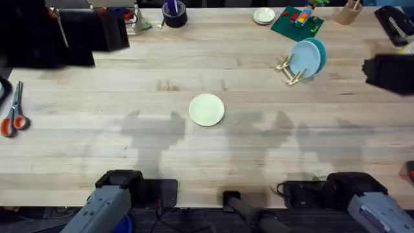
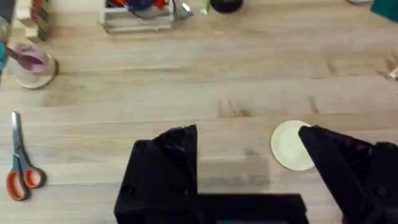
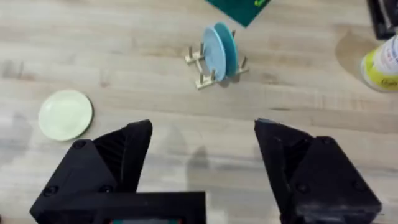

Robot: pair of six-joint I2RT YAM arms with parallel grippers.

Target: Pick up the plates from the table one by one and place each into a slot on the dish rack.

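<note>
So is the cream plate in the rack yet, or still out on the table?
Out. The cream plate lies flat on the table, apart from the rack, which holds two blue plates upright.

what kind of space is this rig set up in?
Probably a lab or maker workbench, not a kitchen: a butcher-block table with orange-handled scissors, a roll of tape and a green building-brick baseplate beside the dish rack.
</note>
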